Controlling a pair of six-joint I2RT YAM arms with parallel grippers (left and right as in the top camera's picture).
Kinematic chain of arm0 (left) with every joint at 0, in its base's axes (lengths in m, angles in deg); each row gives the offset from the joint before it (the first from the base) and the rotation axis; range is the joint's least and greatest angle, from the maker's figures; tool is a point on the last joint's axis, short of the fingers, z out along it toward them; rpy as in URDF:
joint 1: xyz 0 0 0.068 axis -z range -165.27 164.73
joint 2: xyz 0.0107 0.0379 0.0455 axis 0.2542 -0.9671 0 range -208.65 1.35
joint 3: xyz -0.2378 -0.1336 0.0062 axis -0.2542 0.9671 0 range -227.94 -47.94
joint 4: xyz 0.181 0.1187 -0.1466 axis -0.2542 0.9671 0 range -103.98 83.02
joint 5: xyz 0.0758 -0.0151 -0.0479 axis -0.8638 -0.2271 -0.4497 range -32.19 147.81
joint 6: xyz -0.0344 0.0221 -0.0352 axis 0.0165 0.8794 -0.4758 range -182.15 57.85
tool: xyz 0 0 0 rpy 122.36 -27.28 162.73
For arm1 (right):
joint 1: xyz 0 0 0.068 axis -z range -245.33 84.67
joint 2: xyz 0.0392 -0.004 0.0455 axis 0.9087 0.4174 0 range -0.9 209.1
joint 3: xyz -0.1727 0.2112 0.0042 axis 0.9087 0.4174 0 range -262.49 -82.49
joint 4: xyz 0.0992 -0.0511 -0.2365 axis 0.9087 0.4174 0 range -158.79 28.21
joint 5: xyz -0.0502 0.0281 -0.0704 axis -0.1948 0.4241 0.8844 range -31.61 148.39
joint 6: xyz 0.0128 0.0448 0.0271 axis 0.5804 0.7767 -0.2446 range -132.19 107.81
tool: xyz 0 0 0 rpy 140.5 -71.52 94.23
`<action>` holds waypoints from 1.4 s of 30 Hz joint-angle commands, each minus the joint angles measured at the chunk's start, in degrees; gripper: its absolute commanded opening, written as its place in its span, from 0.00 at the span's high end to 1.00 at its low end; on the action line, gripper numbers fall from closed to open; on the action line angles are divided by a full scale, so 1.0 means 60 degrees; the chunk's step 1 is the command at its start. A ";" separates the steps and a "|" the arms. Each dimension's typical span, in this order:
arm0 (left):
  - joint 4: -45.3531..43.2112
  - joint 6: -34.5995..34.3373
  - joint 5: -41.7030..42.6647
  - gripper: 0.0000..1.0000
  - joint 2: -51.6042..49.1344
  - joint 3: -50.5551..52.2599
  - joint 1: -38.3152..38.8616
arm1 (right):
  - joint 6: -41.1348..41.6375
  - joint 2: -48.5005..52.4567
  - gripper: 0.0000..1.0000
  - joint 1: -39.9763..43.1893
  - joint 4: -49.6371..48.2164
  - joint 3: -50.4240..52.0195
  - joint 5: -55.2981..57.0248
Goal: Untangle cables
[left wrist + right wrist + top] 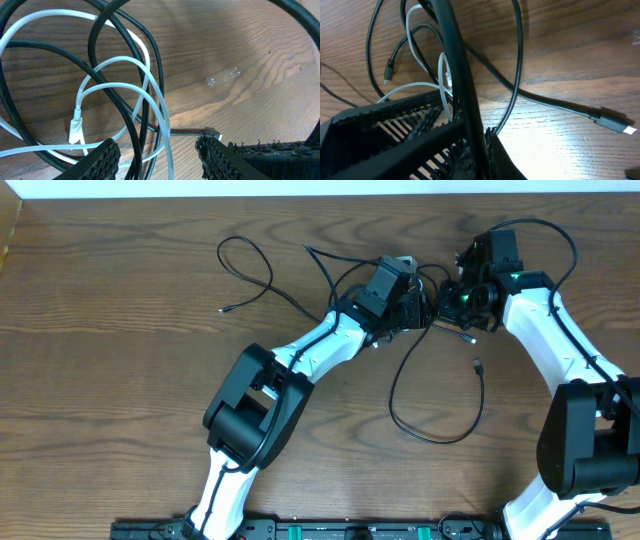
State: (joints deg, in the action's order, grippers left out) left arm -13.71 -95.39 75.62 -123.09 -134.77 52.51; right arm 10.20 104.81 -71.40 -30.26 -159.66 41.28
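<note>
Between left claw's half-open jaws sits the white cable, ungripped; right claw is pinched shut on a black cable, so next we clamp left and tease apart.

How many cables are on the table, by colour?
Black cables: 2
White cable: 1
Total: 3
</note>
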 commanded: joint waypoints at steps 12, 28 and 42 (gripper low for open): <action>0.0444 0.0033 -0.0739 0.59 -0.0426 -0.0040 0.0047 | 0.0091 0.0073 0.99 0.0011 0.0153 0.0025 0.0007; 0.1417 0.0463 0.0466 0.92 0.1832 -0.0062 -0.0827 | 0.0160 0.0076 0.99 0.0011 0.0182 0.0033 0.0368; 0.3180 0.1938 0.0455 0.92 0.4543 -0.0062 -0.1060 | -0.0390 0.0579 0.99 0.0004 -0.0499 0.0036 -0.1912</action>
State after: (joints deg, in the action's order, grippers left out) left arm 4.96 -85.88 77.63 -95.42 -134.74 46.37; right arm 10.70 107.89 -71.42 -31.79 -159.57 38.57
